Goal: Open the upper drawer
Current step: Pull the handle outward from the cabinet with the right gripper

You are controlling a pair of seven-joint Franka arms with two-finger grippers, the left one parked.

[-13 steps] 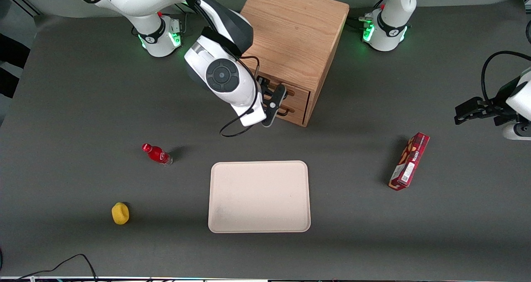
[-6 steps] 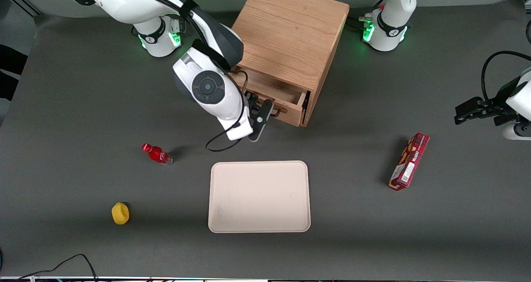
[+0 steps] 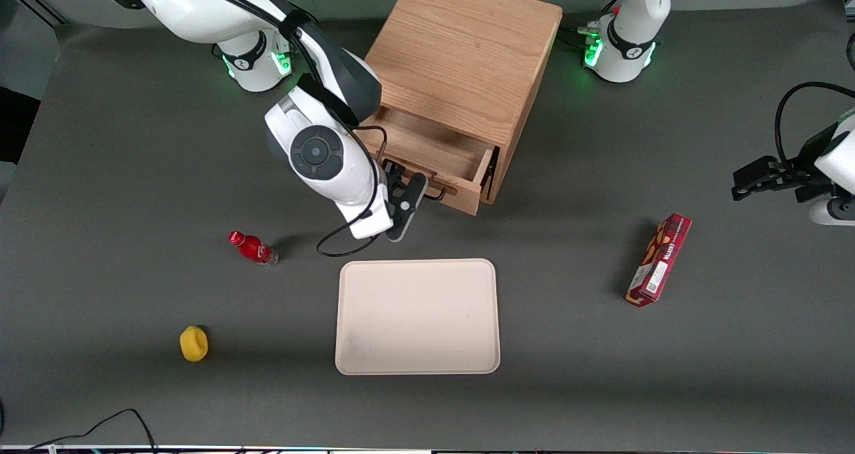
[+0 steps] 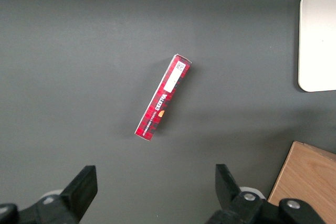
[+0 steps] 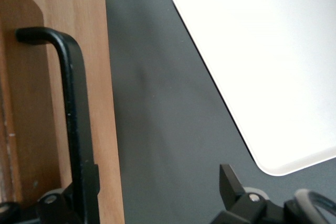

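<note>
Upper drawer (image 3: pixel 437 155): pulled partway out of the oak cabinet (image 3: pixel 467 53), which stands at the middle of the table's edge farthest from the front camera; plain wood inside.
Handle (image 5: pixel 73 129): thin black bar on the drawer front.
Gripper (image 3: pixel 417 188): at the drawer front, fingers apart, one each side of the handle (contact unclear).
Tray (image 3: pixel 417 316): cream, nearer the front camera than the cabinet.
Red box (image 4: pixel 163 98): toward the parked arm's end.

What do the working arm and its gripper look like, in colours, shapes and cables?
The right arm has glossy white rounded shells with dark grey joint sections; its wrist shows a round dark grey cap. A thin black cable loops beneath the wrist. The base wears a black ring and glows green. The gripper, by the upper drawer handle, is black.
</note>
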